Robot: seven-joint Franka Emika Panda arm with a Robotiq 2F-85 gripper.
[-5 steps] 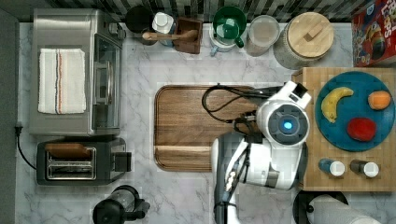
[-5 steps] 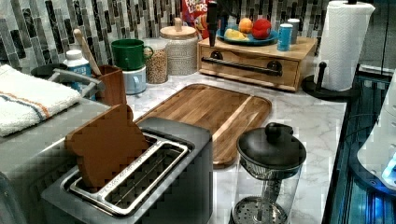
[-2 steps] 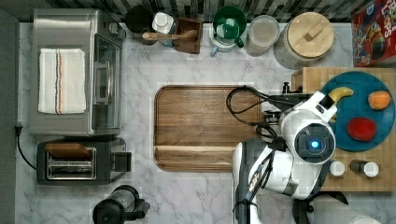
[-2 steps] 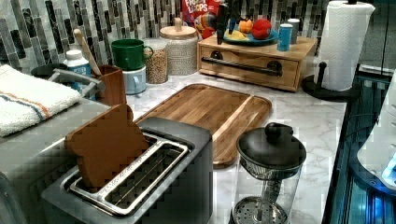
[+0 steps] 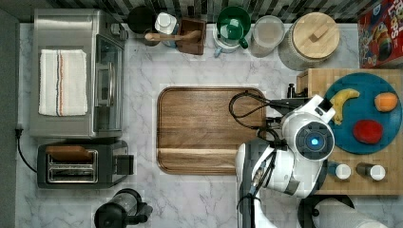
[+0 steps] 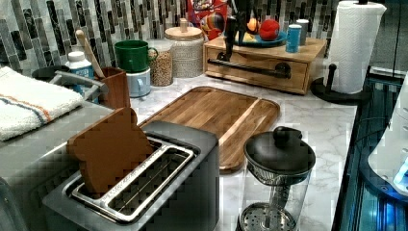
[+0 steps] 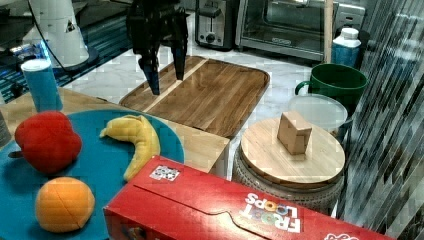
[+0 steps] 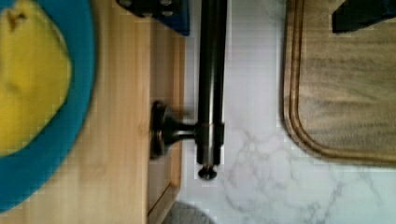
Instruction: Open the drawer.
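Observation:
The drawer (image 6: 293,79) is the light-wood front of a butcher-block box and looks shut. Its long black bar handle (image 6: 250,69) runs across the front. My gripper (image 6: 232,45) hangs over the end of the handle at the left view's left. In the wrist view the handle (image 8: 212,70) lies between my spread fingers (image 8: 156,7), beside the drawer's front edge (image 8: 166,60). The right view shows my gripper (image 7: 166,77) open, with nothing held. In the top view my arm (image 5: 309,140) covers the box's front edge.
A dark brown tray (image 5: 209,128) lies right in front of the box. A blue plate (image 5: 366,80) with fruit and two shakers (image 5: 342,171) sit on the box top. A paper towel roll (image 6: 358,45), a lidded jar (image 5: 309,40) and a cereal box (image 5: 380,35) stand close by.
My arm has swung from over the brown tray toward the top view's right, to the wooden box. In the left view the gripper has come down over the handle's end.

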